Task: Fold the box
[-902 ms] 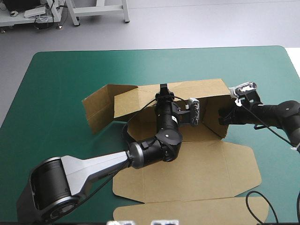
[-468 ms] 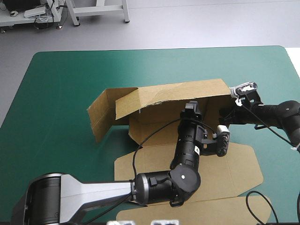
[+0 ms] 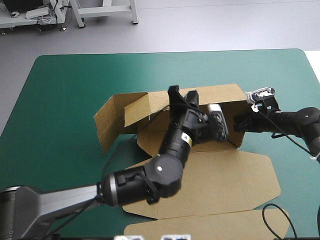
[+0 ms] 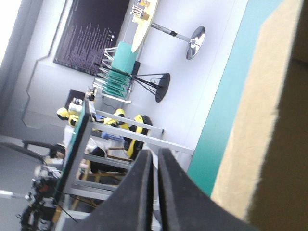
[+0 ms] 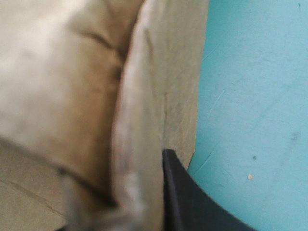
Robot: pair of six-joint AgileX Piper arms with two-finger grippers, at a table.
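1. The box is seen at the middle of the teal-green cover, its back wall raised and its lid laid flat toward the near edge.
2. The left gripper is held raised over the back wall, its black fingers pressed together with nothing gripped.
3. The right gripper is clamped on the box's right end wall, the board pinched between its black fingers.

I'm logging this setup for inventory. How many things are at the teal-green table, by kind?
Brown box: 1
Grippers: 2, the left gripper and the right gripper
Total: 3
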